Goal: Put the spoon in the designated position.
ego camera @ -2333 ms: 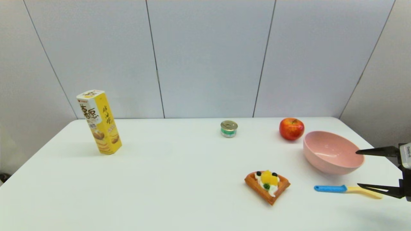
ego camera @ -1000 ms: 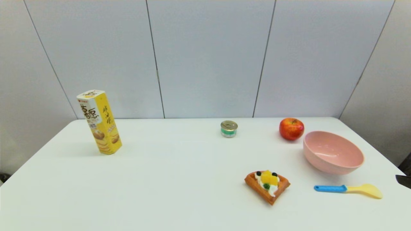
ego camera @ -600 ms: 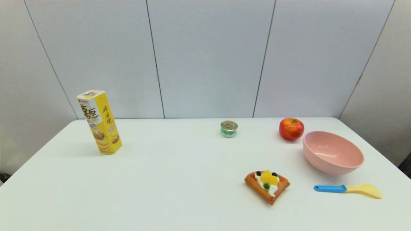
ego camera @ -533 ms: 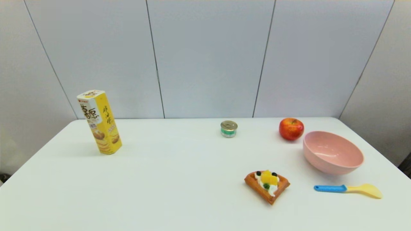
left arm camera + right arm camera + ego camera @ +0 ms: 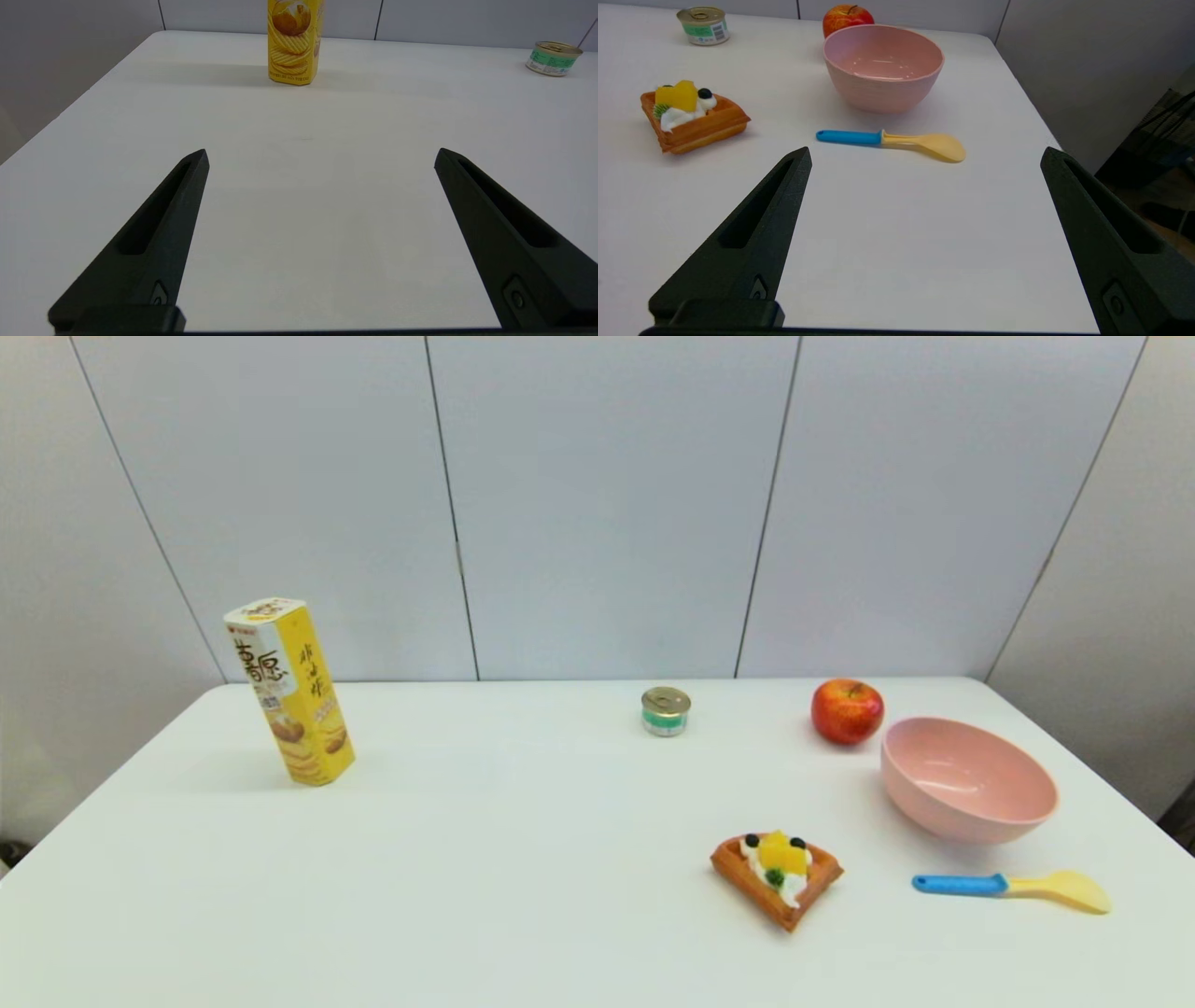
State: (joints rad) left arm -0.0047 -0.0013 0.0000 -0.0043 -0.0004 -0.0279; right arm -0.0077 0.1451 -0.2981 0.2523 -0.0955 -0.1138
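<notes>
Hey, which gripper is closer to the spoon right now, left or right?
Right. The right gripper, open, faces the spoon just ahead on the table. The left gripper, open, hangs over bare table near the yellow box, with no spoon in its view.

White table carries: spoon, pink bowl, waffle, apple, can, yellow box.

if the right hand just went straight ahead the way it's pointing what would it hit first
Probably the spoon: it lies crosswise on the table ahead of the open right hand. The pink bowl sits just behind it. Height is hard to judge.
</notes>
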